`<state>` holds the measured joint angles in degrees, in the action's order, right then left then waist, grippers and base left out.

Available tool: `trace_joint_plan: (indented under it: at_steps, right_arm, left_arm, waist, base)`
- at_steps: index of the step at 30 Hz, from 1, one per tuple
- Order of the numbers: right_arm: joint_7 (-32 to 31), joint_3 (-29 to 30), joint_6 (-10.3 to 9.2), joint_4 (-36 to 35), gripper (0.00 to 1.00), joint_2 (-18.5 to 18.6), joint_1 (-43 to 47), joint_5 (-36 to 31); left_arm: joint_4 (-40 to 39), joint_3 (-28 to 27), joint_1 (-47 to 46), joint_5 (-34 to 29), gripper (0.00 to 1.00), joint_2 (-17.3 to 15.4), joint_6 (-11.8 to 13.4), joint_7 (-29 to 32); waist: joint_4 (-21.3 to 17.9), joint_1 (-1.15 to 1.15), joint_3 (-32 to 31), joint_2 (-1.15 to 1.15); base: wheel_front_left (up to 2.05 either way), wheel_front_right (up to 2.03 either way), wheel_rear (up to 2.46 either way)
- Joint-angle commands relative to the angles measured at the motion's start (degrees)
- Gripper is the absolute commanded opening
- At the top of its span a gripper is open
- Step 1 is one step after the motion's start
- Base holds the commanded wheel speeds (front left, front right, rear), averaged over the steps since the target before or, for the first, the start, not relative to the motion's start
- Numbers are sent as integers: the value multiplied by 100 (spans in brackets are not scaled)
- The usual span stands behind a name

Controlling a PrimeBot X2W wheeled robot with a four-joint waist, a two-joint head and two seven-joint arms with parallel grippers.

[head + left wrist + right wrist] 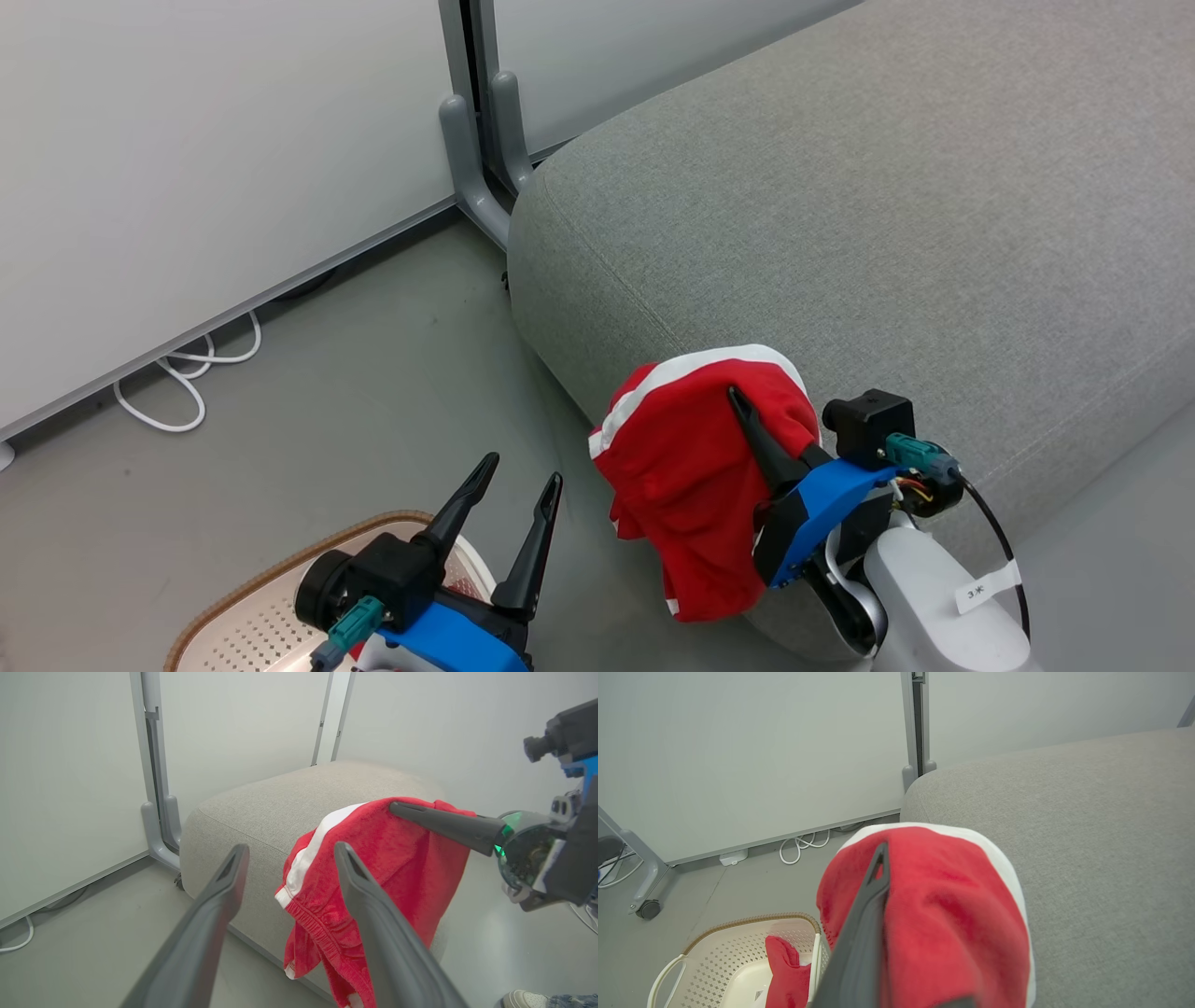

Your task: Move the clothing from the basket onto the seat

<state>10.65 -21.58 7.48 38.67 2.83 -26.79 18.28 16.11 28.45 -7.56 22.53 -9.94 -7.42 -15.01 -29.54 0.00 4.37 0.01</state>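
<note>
My right gripper (742,403) is shut on the striped red clothing (681,467), which drapes over its fingers with the white band on top. It hangs against the rounded front corner of the grey seat (887,205), its lower part dangling toward the floor. My left gripper (521,471) stands open and empty above the basket (280,579). In the right wrist view the striped clothing (952,905) covers one finger, and a plain red piece (784,970) lies in the basket (714,933). The left wrist view looks between its open fingers (224,891) at the clothing (402,858) and the seat (261,802).
White partition panels on a grey foot (476,159) stand behind the seat's corner. A white cable (187,373) loops on the floor by the panel. A castor (647,909) sits at the far left, and a person's shoe (523,998) shows on the floor.
</note>
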Motion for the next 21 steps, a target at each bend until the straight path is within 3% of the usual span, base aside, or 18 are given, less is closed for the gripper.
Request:
trace_joint_plan:
  at_steps: [1, 10, 18, 21]
  right_arm:
    - [24, 24, 2, -32, 0, 11, 49, -9]
    - [-12, 371, 2, -29, 0, 11, -264, -44]
    - [-217, 1603, 2, -26, 0, 36, -1243, -327]
    - [-360, 2005, 2, -108, 0, 205, -1702, -403]
  left_arm:
    - [-1, -1, -86, -42, 100, -24, -5, -26]
    - [-7, 13, -151, -64, 100, -64, -5, -26]
    - [-84, 26, -323, -177, 100, -192, -5, -26]
    - [-113, 31, -440, -226, 100, -259, -5, -26]
  waist:
    - [9, 0, 14, -1]
    - [160, 0, 175, -1]
    - [371, 0, 595, -1]
    - [463, 0, 808, -1]
  base:
    - [0, 0, 0]
    - [0, 0, 0]
    - [0, 0, 0]
    - [0, 0, 0]
